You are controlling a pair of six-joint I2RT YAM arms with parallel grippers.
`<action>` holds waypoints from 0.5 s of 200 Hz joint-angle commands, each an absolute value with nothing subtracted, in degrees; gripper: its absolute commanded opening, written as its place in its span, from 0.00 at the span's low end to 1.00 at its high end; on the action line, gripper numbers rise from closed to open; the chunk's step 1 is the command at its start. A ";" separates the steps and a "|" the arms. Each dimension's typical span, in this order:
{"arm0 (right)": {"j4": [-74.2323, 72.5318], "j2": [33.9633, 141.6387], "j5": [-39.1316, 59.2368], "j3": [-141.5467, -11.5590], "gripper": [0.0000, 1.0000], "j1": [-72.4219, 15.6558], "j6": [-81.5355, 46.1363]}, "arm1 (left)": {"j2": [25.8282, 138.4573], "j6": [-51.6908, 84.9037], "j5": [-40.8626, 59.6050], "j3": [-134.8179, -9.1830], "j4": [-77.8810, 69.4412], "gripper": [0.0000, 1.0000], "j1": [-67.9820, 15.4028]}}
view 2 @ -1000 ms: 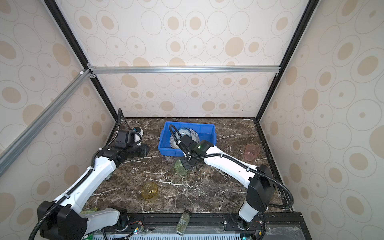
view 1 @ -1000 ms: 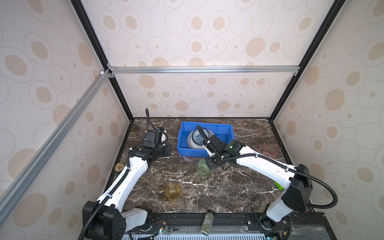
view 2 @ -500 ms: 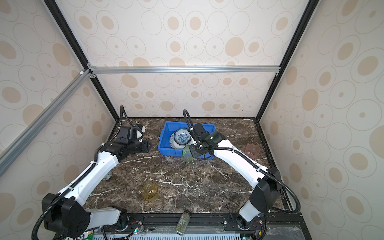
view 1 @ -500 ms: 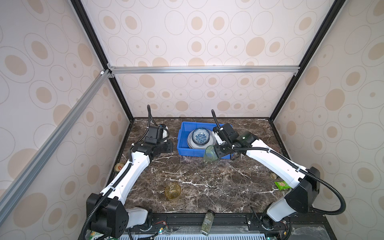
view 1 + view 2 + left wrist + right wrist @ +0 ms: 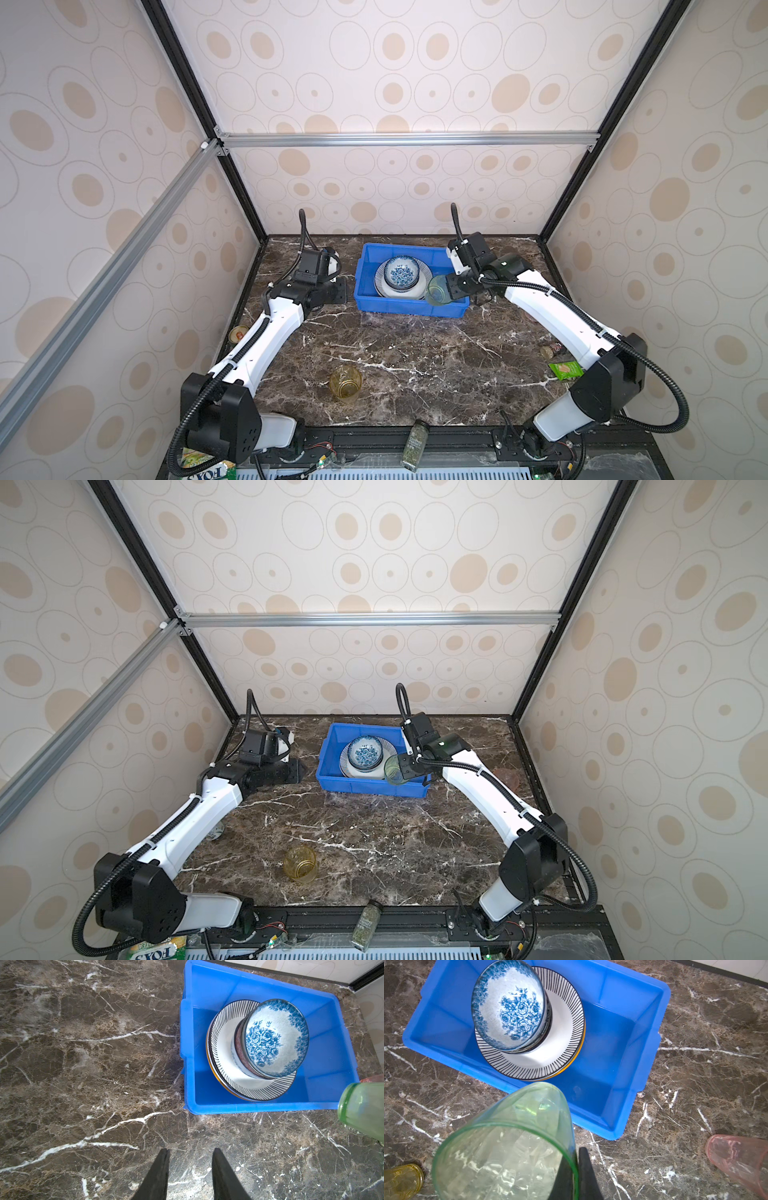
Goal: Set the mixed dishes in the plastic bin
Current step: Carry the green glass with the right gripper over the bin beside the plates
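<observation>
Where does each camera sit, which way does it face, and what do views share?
A top view: high at the front, facing down over the marble table; left arm and right arm show whole.
A top view: alongside, same heading; both arms, blue bin at the back.
Left wrist: looks down at table and bin; open left end effector shows.
Right wrist: looks into the bin; right end effector pinches the green tumbler.
Shared: all four show bin and tumbler.

Enclosure: three cream walls [image 5: 395, 195] papered with beige ovals and ringed dots, black corner posts [image 5: 244, 199], aluminium cross rails [image 5: 407, 139], dark brown marble desk [image 5: 415, 340] veined white, evenly and softly lit throughout.
</observation>
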State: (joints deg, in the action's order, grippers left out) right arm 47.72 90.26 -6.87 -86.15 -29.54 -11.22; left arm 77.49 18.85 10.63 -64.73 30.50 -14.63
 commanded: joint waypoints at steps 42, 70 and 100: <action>46.13 93.18 -9.00 -87.73 0.00 -25.11 -10.78 | 79.04 18.27 10.72 -68.59 30.56 0.35 -14.95; 44.98 94.86 -8.56 -87.55 0.00 -23.36 -12.10 | 79.97 18.02 10.90 -69.49 30.85 0.35 -14.94; 43.96 96.60 -8.33 -88.36 0.00 -22.42 -12.79 | 80.48 17.49 10.86 -70.48 31.02 0.35 -14.94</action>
State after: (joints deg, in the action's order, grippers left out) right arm 45.52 95.46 -8.19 -86.17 -23.00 -11.68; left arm 80.07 18.76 10.66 -67.31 30.57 -14.63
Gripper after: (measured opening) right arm 0.066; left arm 0.354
